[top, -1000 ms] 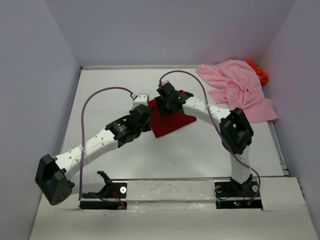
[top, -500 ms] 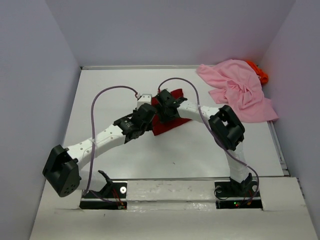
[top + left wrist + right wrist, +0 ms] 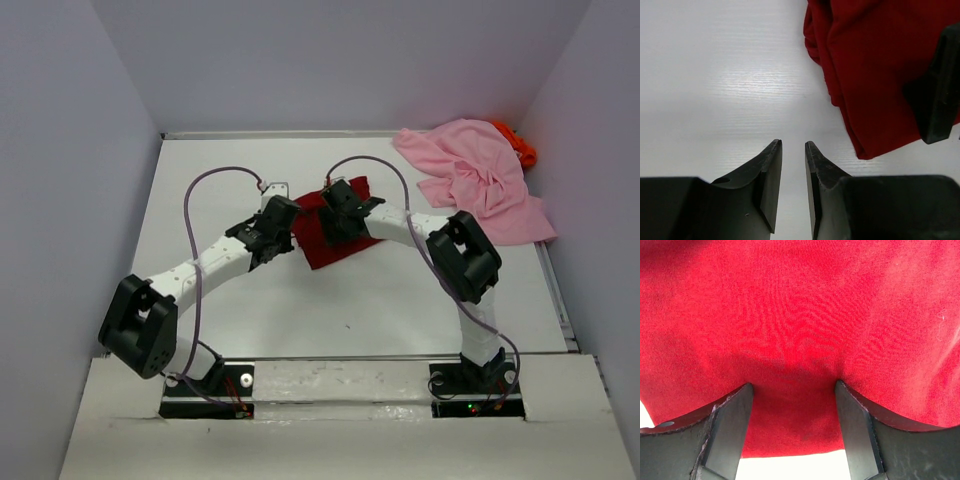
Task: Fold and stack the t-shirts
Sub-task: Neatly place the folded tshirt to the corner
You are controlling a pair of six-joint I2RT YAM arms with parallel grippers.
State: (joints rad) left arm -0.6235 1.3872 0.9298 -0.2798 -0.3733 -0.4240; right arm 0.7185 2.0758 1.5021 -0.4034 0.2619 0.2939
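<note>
Shirts lie in two places on the white table (image 3: 230, 170). The dark red cloth t-shirt (image 3: 325, 252), already folded into a compact block, sits mid-table. The crumpled light pink t-shirt (image 3: 475, 185) and the bright orange t-shirt (image 3: 520, 150) behind it wait in the far right corner.

Our right gripper (image 3: 792, 387) is down over the red shirt with its jaws wide; flat cloth spans between them and nothing is pinched. Our left gripper (image 3: 792, 145) hangs over bare table just left of the red shirt's edge, its jaws nearly together with a thin slit between, gripping nothing.

We judge the step in hand to be tidying this fold. To do it well, we should press straight down rather than drag. We should also bring the left fingers in low so they meet all layers of the edge at once, keeping the block square.
</note>
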